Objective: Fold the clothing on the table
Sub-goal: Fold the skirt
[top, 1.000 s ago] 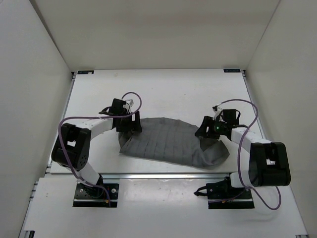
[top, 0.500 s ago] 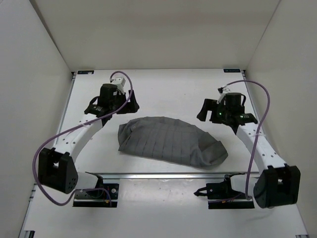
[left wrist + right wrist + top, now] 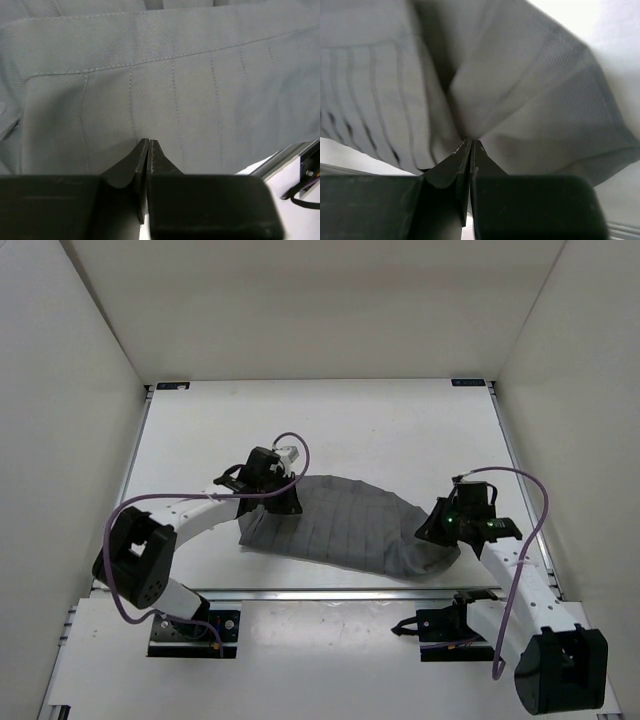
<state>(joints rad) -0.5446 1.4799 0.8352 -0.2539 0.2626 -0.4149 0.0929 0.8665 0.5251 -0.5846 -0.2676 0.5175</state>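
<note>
The clothing [image 3: 345, 530] lies on the table [image 3: 400, 425], its long axis running left-right, with the left pincer [image 3: 284, 504] closed and empty above its left half and the right pincer [image 3: 431, 533] closed and empty above its right.

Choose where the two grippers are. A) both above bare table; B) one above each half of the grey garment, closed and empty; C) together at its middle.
B: the left gripper is closed and empty above the garment's left half, the right gripper above its right half.

Plain white walls [image 3: 320, 300], perhaps panels, enclose three sides.
</note>
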